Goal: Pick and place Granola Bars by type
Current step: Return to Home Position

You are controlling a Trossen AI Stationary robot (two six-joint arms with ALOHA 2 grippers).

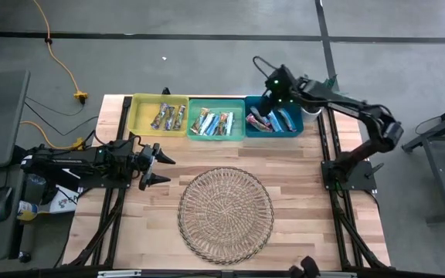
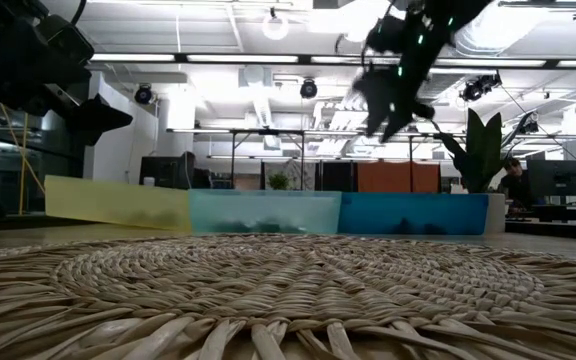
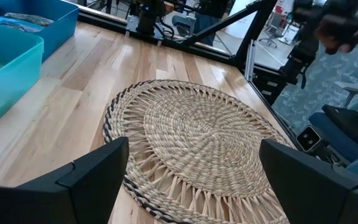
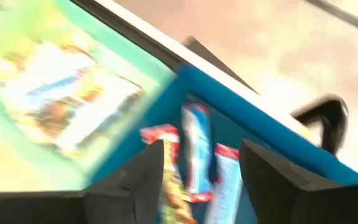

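Since the wicker tray (image 1: pixel 226 205) at the near middle of the table (image 1: pixel 304 193) lies bare in the high view, with no wrapper on its weave or on the wood around it, the sorting looks finished or very close to it.

At 10 o'clock from the tray, the left gripper (image 1: pixel 165 170) sits over the table's left side. Its fingers are spread wide with nothing between them, and the left wrist view looks past them onto bare weave.

Farther back, 3 bins stand side by side along the far edge:
- The yellow bin (image 1: pixel 140 116), at 11 o'clock, holds the brown-silver granola bars (image 1: pixel 169 117).
- The teal bin (image 1: pixel 216 101), at 12 o'clock, holds the blue-white granola bars (image 1: pixel 213 123).
- The blue bin (image 1: pixel 298 128), at 1 o'clock, holds the red-and-blue granola bars (image 1: pixel 273 121).

Each kind appears to sit in its own bin, though the wrappers are too small to check 1 by 1.

Over the blue bin, the right gripper (image 1: pixel 269 104) hangs above the bars with its fingers parted and empty. The right wrist view shows the bars lying below on the bin floor, not gripped.

By my reading no bar is left to pick. What remains is for the right arm to pull clear of the bin and park, as the left arm looks parked.
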